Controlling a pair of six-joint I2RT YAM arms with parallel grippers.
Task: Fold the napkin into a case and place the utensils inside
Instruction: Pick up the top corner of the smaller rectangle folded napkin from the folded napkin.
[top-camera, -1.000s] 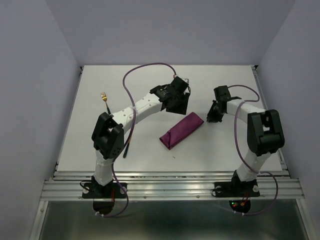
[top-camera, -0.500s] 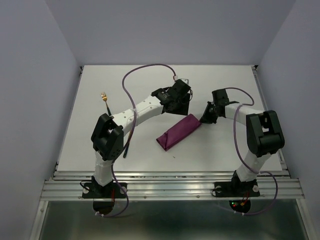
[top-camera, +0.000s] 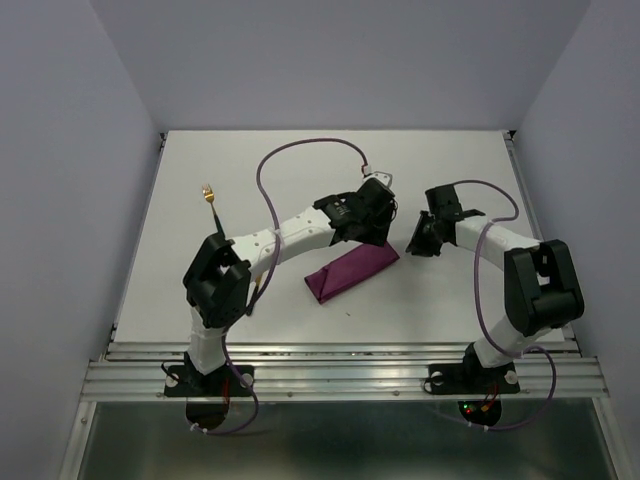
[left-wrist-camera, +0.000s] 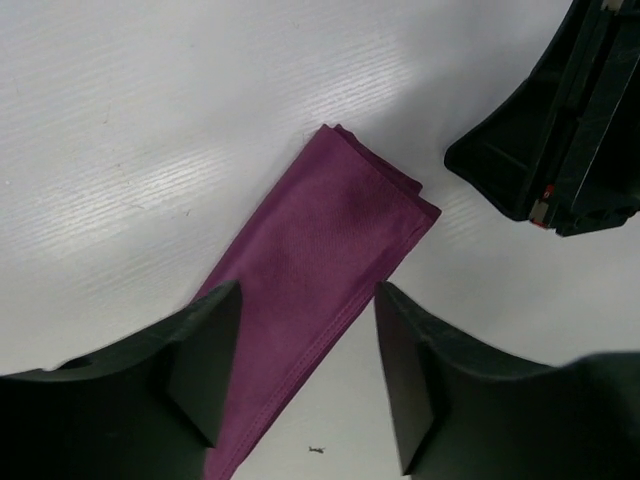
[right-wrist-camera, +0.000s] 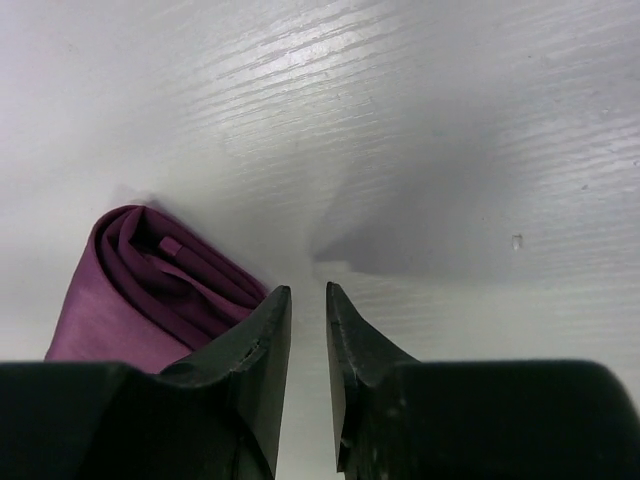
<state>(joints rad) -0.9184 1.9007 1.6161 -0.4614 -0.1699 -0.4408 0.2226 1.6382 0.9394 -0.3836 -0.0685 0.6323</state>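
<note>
The napkin (top-camera: 350, 270) lies folded as a narrow plum strip, the case, at the table's middle. My left gripper (top-camera: 372, 228) hovers open over its far right end; in the left wrist view the strip (left-wrist-camera: 320, 250) runs under the wide gap between my fingers (left-wrist-camera: 205, 360), left gripper (left-wrist-camera: 305, 370). My right gripper (top-camera: 418, 240) sits just right of that end, jaws a narrow gap apart with nothing between them (right-wrist-camera: 308, 300). The strip's layered end (right-wrist-camera: 150, 290) shows beside its left finger. A fork (top-camera: 208, 193) lies far left. Another black handle (top-camera: 254, 300) pokes out by my left arm.
The table's raised rails run along the near edge. My right gripper's black body (left-wrist-camera: 560, 130) fills the upper right of the left wrist view, close to the strip's end.
My left gripper has moved right and nearer, over the strip's far end. The strip has slid a little toward the near left. My right gripper's jaws have parted slightly.
</note>
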